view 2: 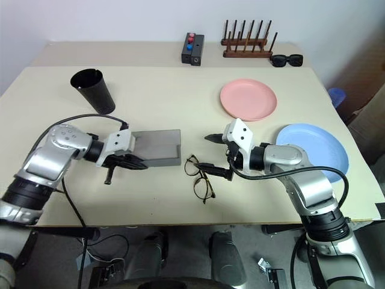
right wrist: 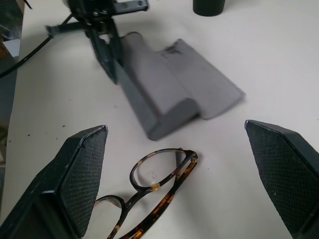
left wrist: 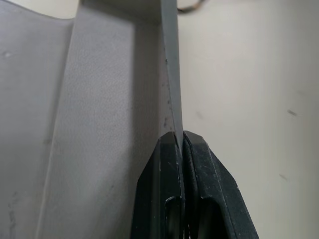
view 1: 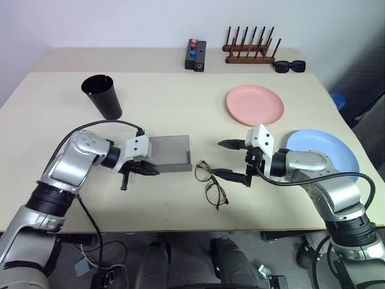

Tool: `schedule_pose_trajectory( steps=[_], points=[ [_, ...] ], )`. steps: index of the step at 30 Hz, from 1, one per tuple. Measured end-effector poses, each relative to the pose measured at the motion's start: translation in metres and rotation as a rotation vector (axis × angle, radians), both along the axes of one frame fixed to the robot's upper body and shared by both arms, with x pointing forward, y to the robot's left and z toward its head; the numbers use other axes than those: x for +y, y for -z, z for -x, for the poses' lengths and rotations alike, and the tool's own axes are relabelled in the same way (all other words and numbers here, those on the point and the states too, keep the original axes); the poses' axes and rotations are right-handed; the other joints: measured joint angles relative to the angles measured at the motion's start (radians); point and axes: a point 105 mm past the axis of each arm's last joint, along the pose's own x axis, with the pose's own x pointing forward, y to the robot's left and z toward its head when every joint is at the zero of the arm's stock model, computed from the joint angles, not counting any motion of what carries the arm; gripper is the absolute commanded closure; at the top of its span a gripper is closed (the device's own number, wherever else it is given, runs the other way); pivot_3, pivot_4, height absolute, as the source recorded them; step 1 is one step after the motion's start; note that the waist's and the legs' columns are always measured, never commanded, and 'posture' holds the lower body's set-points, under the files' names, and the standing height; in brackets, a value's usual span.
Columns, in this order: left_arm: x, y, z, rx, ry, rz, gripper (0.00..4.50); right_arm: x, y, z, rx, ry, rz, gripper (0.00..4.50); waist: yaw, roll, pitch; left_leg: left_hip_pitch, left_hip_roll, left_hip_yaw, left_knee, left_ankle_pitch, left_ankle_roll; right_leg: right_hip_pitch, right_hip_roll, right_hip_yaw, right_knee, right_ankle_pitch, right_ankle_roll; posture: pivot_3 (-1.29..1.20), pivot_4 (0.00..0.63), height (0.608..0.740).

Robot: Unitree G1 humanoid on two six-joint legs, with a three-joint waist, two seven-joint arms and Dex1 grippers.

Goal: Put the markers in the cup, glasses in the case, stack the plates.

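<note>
The grey case [view 1: 171, 152] lies open on the table in front of me, and my left gripper [left wrist: 180, 137] is shut on the thin edge of its near wall [right wrist: 130, 94]. Just right of it the tortoiseshell glasses [view 1: 210, 182] lie folded on the table. My right gripper [view 1: 219, 158] hovers over them, open wide with nothing between its fingers [right wrist: 82, 169]. The black cup [view 1: 102, 96] stands upright at the far left. The pink plate [view 1: 254, 104] lies at the back right, and the blue plate [view 1: 328, 147] is nearer, partly behind my right arm. The markers are out of view.
A small black box with coloured buttons [view 1: 195, 54], a wooden peg rack [view 1: 249, 53] and black sunglasses [view 1: 289, 65] sit along the far edge. The table's front edge [view 1: 180, 229] runs close below the glasses.
</note>
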Motion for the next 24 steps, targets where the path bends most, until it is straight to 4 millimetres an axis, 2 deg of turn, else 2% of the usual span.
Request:
schedule_pose_trajectory(
  steps=[4,7,13,18,21,24],
  points=[
    [-0.005,-0.010,-0.020,-0.022,-0.036,0.027,4.41,0.001,0.001,0.000,0.000,0.003,0.000,0.00,-0.004,0.000,0.000,0.000,0.000,0.000,0.000,0.000,0.001,0.000,0.000,0.000,0.000,0.000,0.001,0.00,0.150,0.740],
    [-0.013,-0.006,-0.028,-0.005,-0.033,0.049,4.41,-0.001,0.008,-0.001,0.034,0.030,0.014,0.00,-0.006,0.000,0.000,0.000,0.000,0.000,0.000,-0.001,0.001,0.000,0.000,0.000,0.001,0.000,0.001,0.00,0.150,0.740],
    [-0.023,-0.001,-0.028,-0.011,0.038,0.015,4.41,-0.008,0.024,0.001,0.130,0.088,0.056,0.00,-0.007,0.000,0.000,0.000,0.000,0.000,0.000,-0.001,0.001,0.000,0.000,0.000,0.001,0.000,0.001,0.00,0.150,0.740],
    [-0.024,0.001,-0.026,0.002,0.058,-0.011,4.41,-0.007,0.027,0.005,0.184,0.107,0.064,0.00,-0.007,0.000,0.000,0.000,0.000,0.000,0.000,-0.001,0.001,0.000,0.000,0.000,0.001,0.000,0.001,0.00,0.150,0.740],
    [-0.023,0.000,-0.027,0.015,0.052,-0.020,3.62,-0.007,0.032,0.008,0.232,0.127,0.073,0.00,-0.007,0.000,0.000,0.000,0.000,0.000,0.000,-0.001,0.001,0.000,0.000,0.000,0.001,0.000,0.001,0.00,0.150,0.740],
    [-0.023,0.000,-0.028,0.012,0.039,-0.021,2.26,-0.007,0.034,0.009,0.251,0.144,0.083,0.00,-0.007,0.000,0.000,0.000,0.000,0.000,0.000,-0.001,0.001,0.000,0.000,0.000,0.001,0.000,0.001,0.00,0.150,0.740]
  ],
)
